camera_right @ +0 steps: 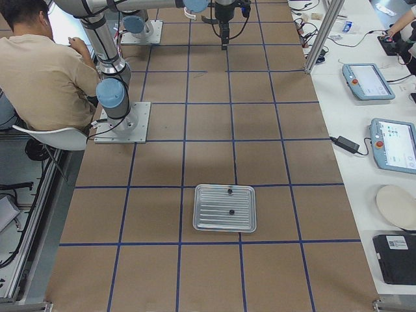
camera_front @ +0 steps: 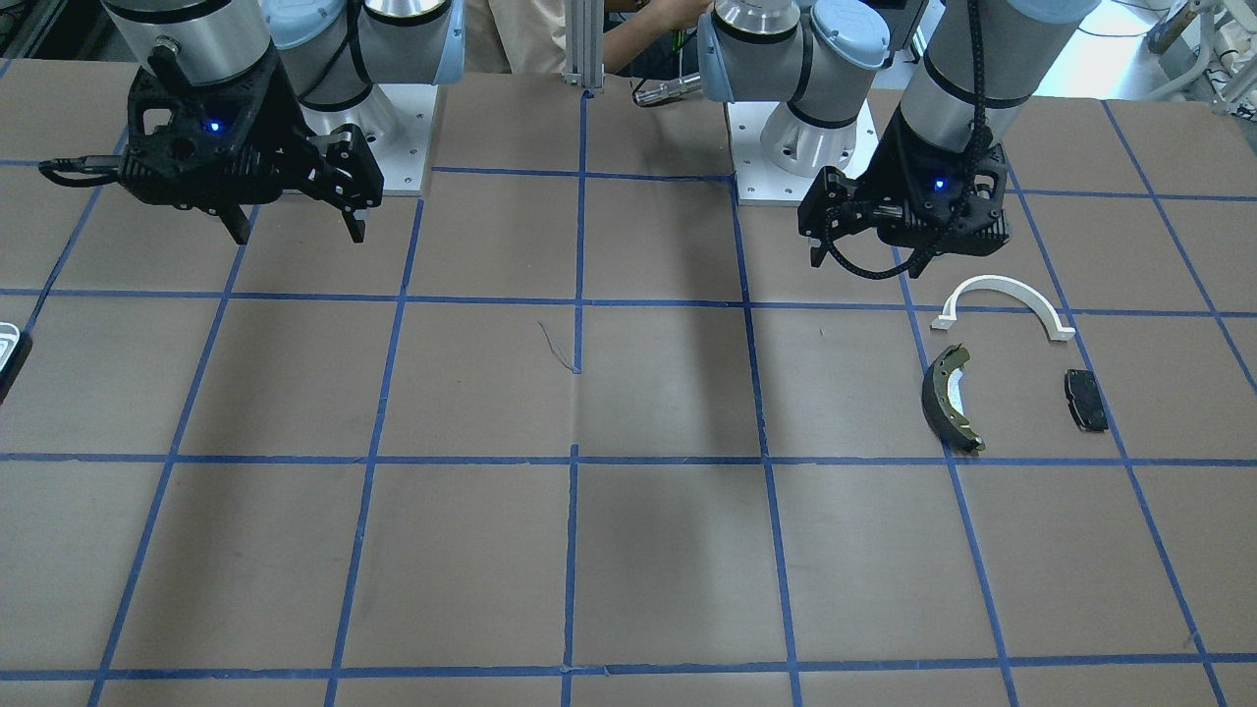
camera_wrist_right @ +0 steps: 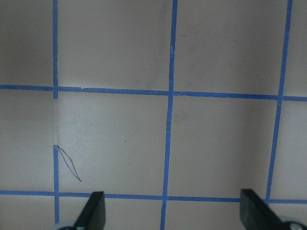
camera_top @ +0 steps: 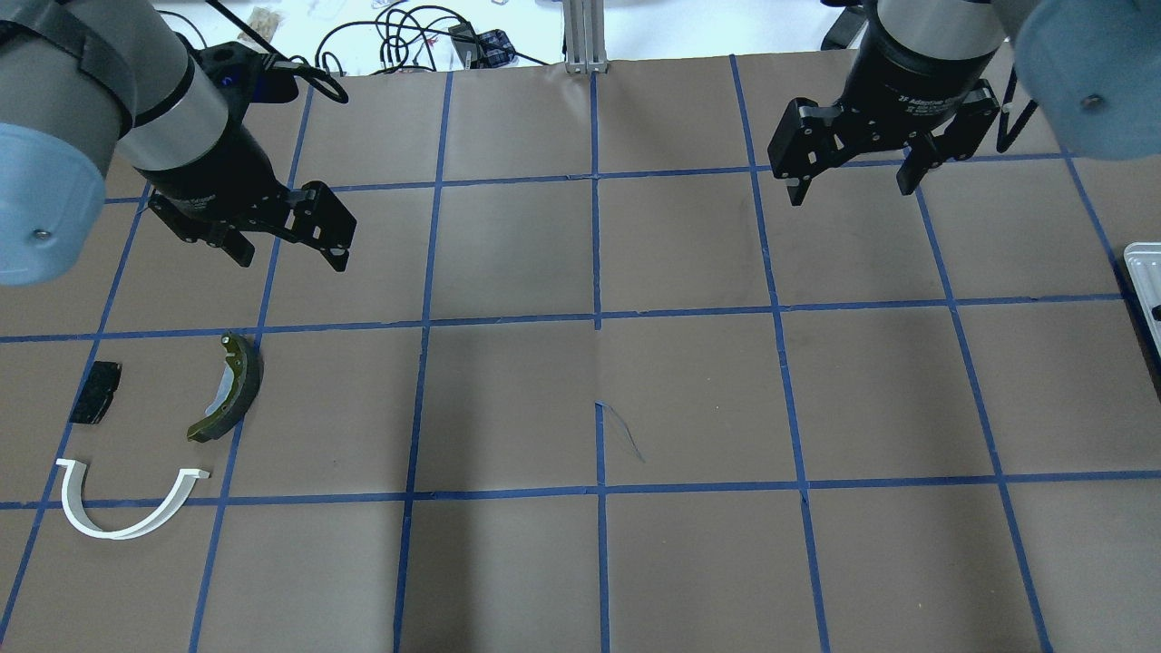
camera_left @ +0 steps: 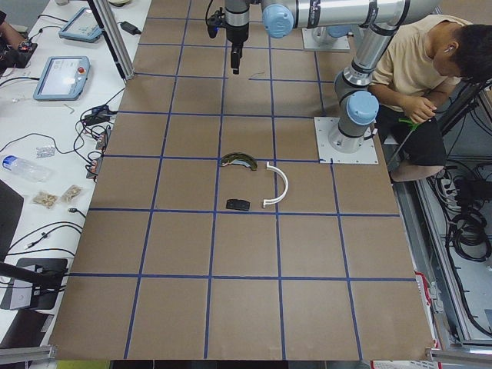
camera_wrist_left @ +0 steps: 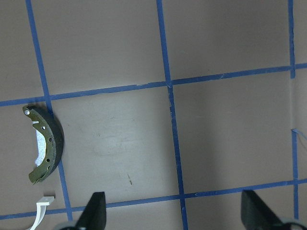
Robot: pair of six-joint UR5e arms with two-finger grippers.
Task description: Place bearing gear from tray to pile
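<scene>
The tray [camera_right: 203, 209] is a ridged metal tray with two small dark parts [camera_right: 229, 192] on it, too small to tell apart. Only its corner shows in the overhead view [camera_top: 1141, 272] and the front view [camera_front: 8, 344]. The pile lies by my left arm: a white half-ring bracket [camera_top: 109, 533] [camera_front: 1002, 282], an olive brake shoe [camera_top: 236, 385] [camera_front: 945, 398] [camera_wrist_left: 45, 143] and a black pad [camera_top: 95, 392] [camera_front: 1085, 400]. My left gripper [camera_top: 290, 231] [camera_wrist_left: 175, 215] is open and empty, held above the table just beyond the shoe. My right gripper [camera_top: 853, 172] [camera_wrist_right: 170, 213] is open and empty above bare table.
The table [camera_top: 599, 381] is brown paper with a blue tape grid. A person [camera_right: 45, 71] sits behind the robot bases. Tablets and cables lie on the side bench [camera_right: 370, 81]. An aluminium post [camera_top: 585, 36] stands at the far edge.
</scene>
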